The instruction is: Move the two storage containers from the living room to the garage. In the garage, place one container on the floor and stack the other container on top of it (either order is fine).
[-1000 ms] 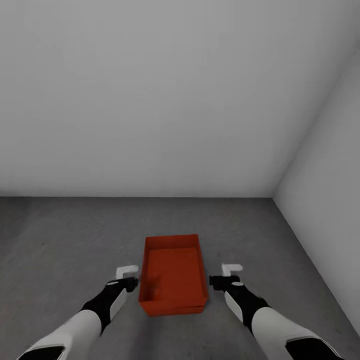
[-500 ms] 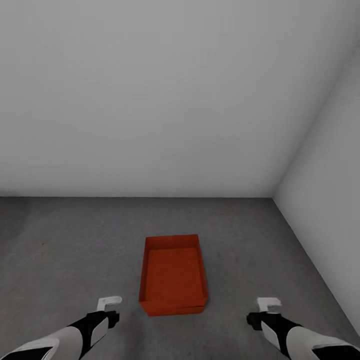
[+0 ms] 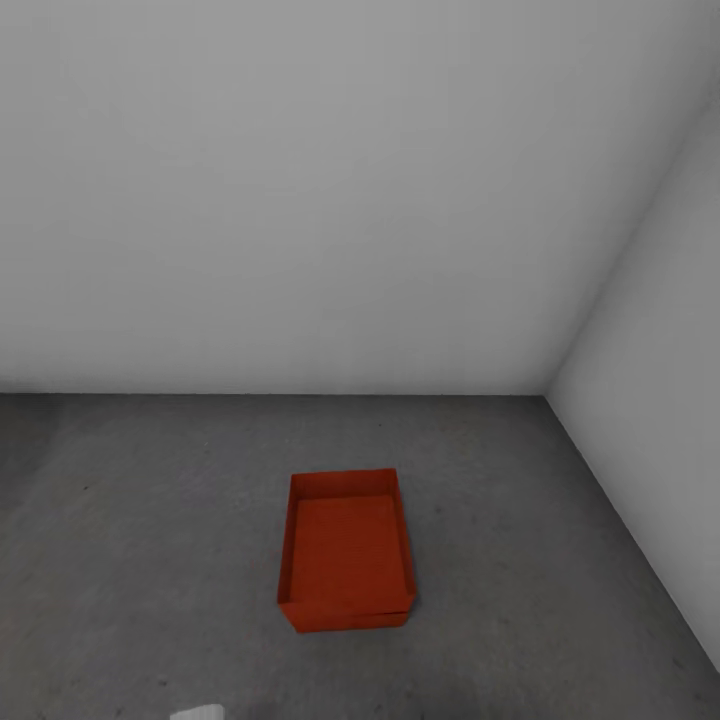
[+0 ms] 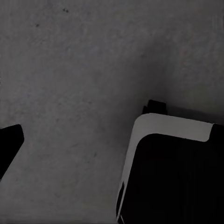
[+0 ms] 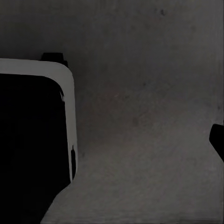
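Two red-orange storage containers stand stacked on the dark concrete floor (image 3: pixel 150 520) of the garage. The upper container (image 3: pixel 345 545) is open-topped and empty, and the lower one (image 3: pixel 345 620) shows as a thin strip under its front edge. A white tip of my left gripper (image 3: pixel 198 713) pokes in at the head view's lower edge, well short of the stack. In the left wrist view one dark finger (image 4: pixel 9 142) sits at the picture's edge over bare floor. The right wrist view has a dark finger (image 5: pixel 217 141) at its edge too. Nothing is held between the fingers.
Plain white-grey walls meet in a corner (image 3: pixel 548 392) behind and to the right of the stack. The right wall (image 3: pixel 650 400) runs close along that side. A black body part with a white rim (image 4: pixel 172 172) (image 5: pixel 32 140) of the robot shows in both wrist views.
Both arms have drawn back from the sides of the stack toward me and dropped out at the head view's lower edge. The containers have not moved.
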You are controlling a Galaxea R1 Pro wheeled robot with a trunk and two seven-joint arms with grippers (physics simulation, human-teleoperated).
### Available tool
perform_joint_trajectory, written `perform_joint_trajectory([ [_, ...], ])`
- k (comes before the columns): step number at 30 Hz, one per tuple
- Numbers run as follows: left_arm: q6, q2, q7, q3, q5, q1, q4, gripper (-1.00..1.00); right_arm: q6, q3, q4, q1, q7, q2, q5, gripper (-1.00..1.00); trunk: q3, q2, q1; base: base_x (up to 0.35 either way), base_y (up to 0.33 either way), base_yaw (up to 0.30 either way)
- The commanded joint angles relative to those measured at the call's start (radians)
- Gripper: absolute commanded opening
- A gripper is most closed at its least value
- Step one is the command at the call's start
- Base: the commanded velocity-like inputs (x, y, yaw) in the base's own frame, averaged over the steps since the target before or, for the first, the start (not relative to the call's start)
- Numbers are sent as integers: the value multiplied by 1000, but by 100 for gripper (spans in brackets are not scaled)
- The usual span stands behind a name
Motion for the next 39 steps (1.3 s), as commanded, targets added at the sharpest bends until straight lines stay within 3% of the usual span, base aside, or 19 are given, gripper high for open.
perform_joint_trajectory([
  [1,-9,0,1,5,11,6,1,100,-11,9,3,8,-1,0,-7,100,-1,-2,1,0,0,0],
  [4,-26,-1,0,5,59,27,1,100,-27,9,3,36,-1,1,-7,100,-1,-2,1,0,0,0],
  [8,-33,-5,-1,5,81,57,1,100,-30,9,3,44,-1,1,-6,100,-1,-2,1,0,0,0],
  [14,-33,-10,0,5,87,73,1,100,-30,9,3,46,-1,2,-6,100,-1,-2,1,-77,0,0],
  [20,-33,-34,1,5,89,86,1,100,-30,10,3,46,-1,2,-5,100,-1,-2,1,-309,0,0],
  [39,-25,-33,0,5,89,97,1,100,-29,12,3,46,0,8,0,100,-1,-2,1,-343,60,0],
])
